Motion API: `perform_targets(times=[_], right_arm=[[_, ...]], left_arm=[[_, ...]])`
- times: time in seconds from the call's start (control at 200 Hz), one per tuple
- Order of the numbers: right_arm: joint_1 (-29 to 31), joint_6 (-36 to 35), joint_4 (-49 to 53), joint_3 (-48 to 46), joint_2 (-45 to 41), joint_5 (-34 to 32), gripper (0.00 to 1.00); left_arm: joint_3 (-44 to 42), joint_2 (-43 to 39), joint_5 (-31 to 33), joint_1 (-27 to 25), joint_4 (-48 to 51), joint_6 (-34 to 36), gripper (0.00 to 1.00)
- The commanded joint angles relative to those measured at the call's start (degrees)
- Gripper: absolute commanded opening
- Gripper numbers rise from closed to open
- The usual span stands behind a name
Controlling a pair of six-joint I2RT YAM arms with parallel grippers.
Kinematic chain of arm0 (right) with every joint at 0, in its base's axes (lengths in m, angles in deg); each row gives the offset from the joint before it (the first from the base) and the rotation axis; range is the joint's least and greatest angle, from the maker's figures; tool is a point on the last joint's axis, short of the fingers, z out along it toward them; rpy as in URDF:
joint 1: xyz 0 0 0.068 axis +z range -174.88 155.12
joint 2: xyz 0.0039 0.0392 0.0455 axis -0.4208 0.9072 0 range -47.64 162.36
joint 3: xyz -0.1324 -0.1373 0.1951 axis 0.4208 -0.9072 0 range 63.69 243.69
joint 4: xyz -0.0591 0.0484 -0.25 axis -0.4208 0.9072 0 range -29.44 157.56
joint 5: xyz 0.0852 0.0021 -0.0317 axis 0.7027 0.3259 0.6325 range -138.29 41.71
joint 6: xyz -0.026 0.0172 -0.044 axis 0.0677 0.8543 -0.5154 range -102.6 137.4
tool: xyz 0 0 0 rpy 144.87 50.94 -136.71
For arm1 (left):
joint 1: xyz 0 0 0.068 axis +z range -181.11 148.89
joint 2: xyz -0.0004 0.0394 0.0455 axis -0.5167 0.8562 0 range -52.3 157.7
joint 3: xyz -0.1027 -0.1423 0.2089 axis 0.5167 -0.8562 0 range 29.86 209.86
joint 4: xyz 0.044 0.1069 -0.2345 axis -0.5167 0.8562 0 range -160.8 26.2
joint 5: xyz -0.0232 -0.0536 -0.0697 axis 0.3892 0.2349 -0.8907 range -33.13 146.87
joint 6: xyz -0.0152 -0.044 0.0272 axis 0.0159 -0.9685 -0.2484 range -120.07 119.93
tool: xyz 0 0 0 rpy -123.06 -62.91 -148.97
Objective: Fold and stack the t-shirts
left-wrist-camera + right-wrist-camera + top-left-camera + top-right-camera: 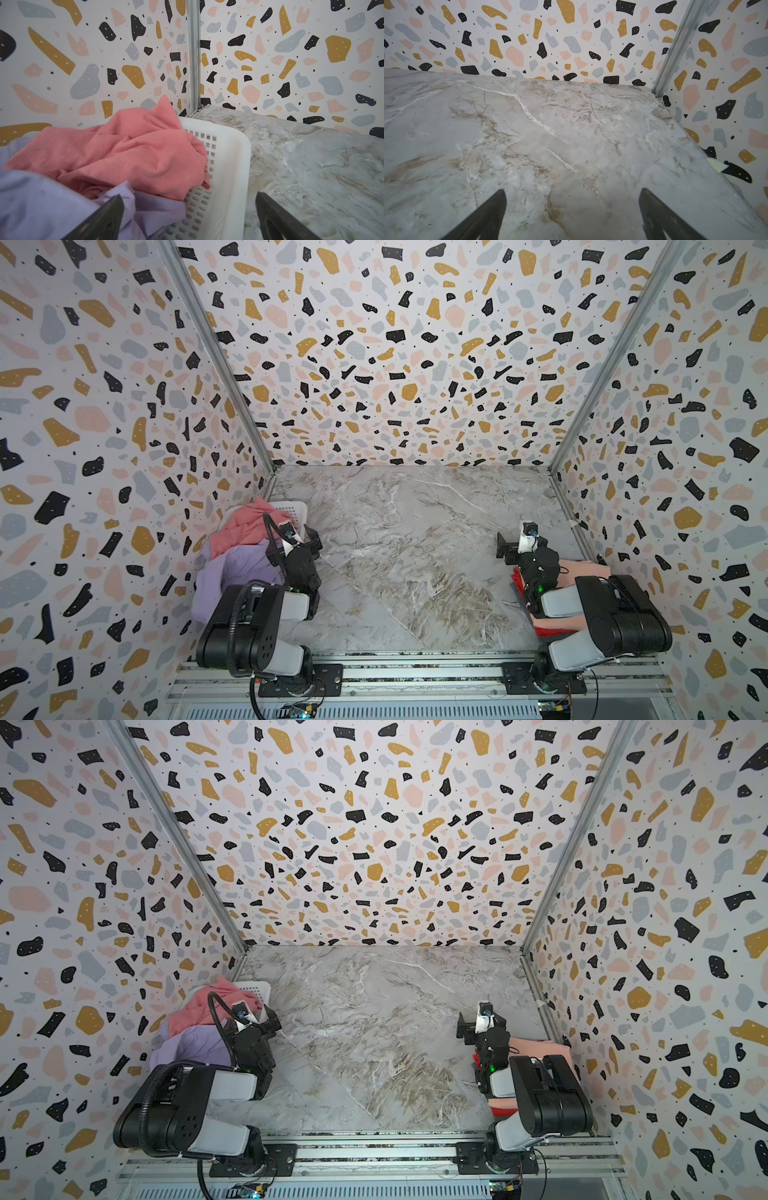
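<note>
Top views are both showing the marble table (pixel 415 531) lying bare across the middle of the frame. At its left edge the white perforated basket (pixel 293 508) is standing against the wall, and two crumpled t-shirts are spilling out of it. The lilac t-shirt (pixel 232 572) is drooping over the nearer rim toward the lower left, while the rose pink t-shirt (pixel 245 526) is lying heaped on top, further up the frame. At the lower right a folded stack is sitting partly hidden under the right arm: the peach t-shirt (pixel 592 571) is resting on the red t-shirt (pixel 518 578), of which only an edge is showing.

The left gripper (pixel 188 195) is hovering just beside the basket, jaws spread wide and gripping nothing. The right gripper (pixel 571 190) is hanging over bare marble, equally wide and empty.

Both loose shirts are looking light, limp and clingy — likely sagging and dragging a neighbour along rather than lifting cleanly. The pink one, lying uppermost, is probably the better first pick. A raised ridge of its cloth near the basket's far rim is offering a pinch point clear of the lilac fabric and the perforated wall.
</note>
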Motion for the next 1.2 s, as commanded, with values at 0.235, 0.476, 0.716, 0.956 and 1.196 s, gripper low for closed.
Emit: perform_targets(times=[0.235, 0.476, 0.716, 0.956, 1.196], right_arm=[[0.1, -0.2, -0.5, 0.2, -0.9, -0.1, 0.99], [0.2, -0.3, -0.3, 0.2, -1.1, -0.2, 0.99], [0.2, -0.3, -0.2, 0.2, -1.1, -0.2, 0.99], [0.2, -0.3, -0.2, 0.2, -1.1, -0.1, 0.99], [1.9, -1.0, 12.4, 4.3, -7.5, -3.5, 0.99]], left_arm=[[-0.9, 0.4, 0.3, -0.2, 0.2, 0.1, 1.0], [-0.9, 0.3, 0.3, -0.2, 0.2, 0.1, 0.99], [-0.9, 0.3, 0.3, -0.2, 0.2, 0.1, 1.0], [-0.8, 0.5, 0.3, -0.2, 0.2, 0.1, 0.99], [5.7, -4.9, -2.2, -0.2, 15.3, 1.0, 0.99]])
